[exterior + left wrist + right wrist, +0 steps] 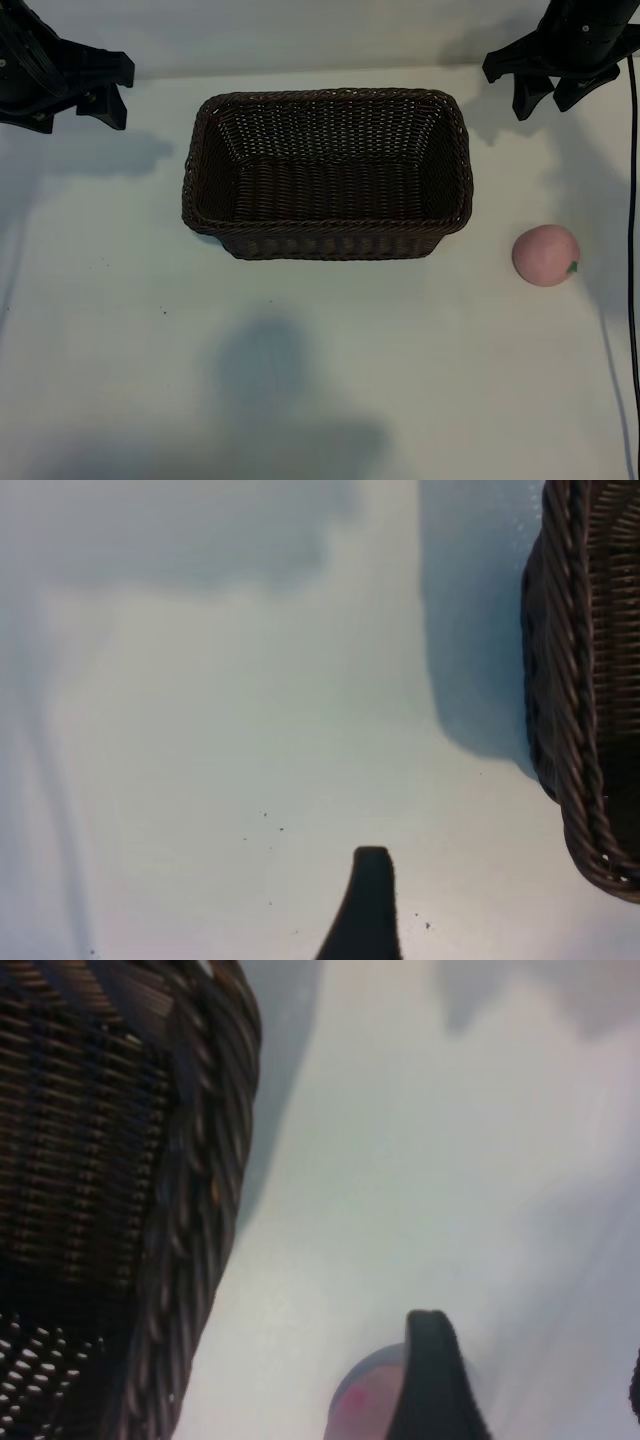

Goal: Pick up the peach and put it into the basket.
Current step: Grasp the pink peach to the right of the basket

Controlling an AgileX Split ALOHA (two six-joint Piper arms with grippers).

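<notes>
The peach (545,256), pale pink with a small green stem mark, lies on the white table to the right of the basket (330,228), apart from it. The dark-brown wicker basket stands in the middle with nothing inside. My right gripper (548,105) hovers open at the back right, behind the peach and well away from it. In the right wrist view one of its fingers (430,1370) partly covers the peach (355,1405), beside the basket's wall (200,1210). My left gripper (78,118) is open at the back left, one finger (370,890) showing over bare table near the basket's end (580,730).
A black cable (632,200) runs down the table's right edge, just past the peach. White table (320,380) stretches in front of the basket, with soft shadows on it.
</notes>
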